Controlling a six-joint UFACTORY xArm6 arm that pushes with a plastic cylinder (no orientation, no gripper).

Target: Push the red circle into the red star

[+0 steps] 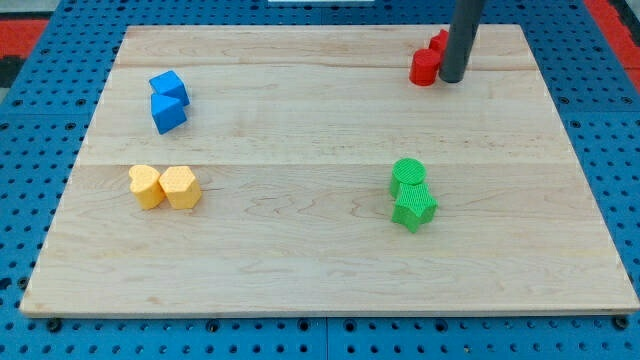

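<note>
The red circle (424, 68) lies near the view's top right on the wooden board. The red star (438, 42) sits just above and to the right of it, mostly hidden behind the rod; the two look touching or nearly so. My tip (451, 80) rests on the board right beside the red circle, on its right side, below the red star.
Two blue blocks (167, 100) sit touching at the upper left. A yellow heart (146, 186) and a yellow hexagon (181, 187) sit side by side at the left. A green circle (408, 172) touches a green star (414, 208) at the centre right. The board's right edge (580, 150) is close.
</note>
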